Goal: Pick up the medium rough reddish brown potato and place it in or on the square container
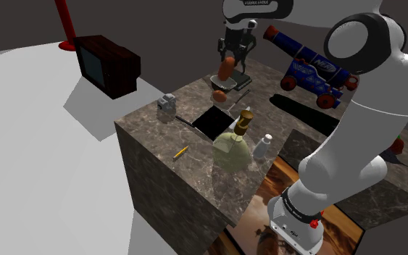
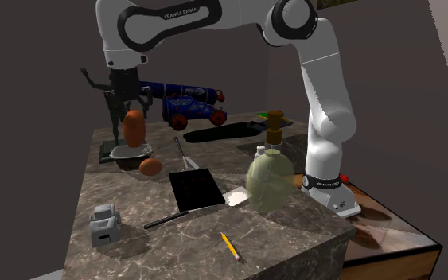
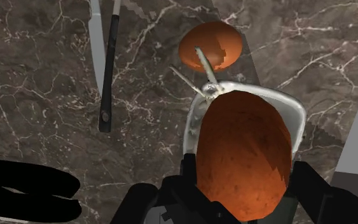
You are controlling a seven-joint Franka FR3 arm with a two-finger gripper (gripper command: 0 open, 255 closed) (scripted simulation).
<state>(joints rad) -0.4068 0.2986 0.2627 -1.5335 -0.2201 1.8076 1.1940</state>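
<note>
The black claw (image 2: 133,111) is clenched on the rough reddish-brown oval potato (image 2: 134,131), held above the dark marble tabletop (image 2: 214,239) at upper left of the frame. The pick-up looks done. What remains is lowering it into the pale-rimmed square container (image 2: 196,188) right beneath it and releasing.

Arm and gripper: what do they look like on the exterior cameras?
The arm is glossy white, with rounded links and dark round joint caps. FRANKA EMIKA lettering sits on a dark panel near the hand. The gripper is all black, with two fingers. Small red marks sit on the base collar.
</note>
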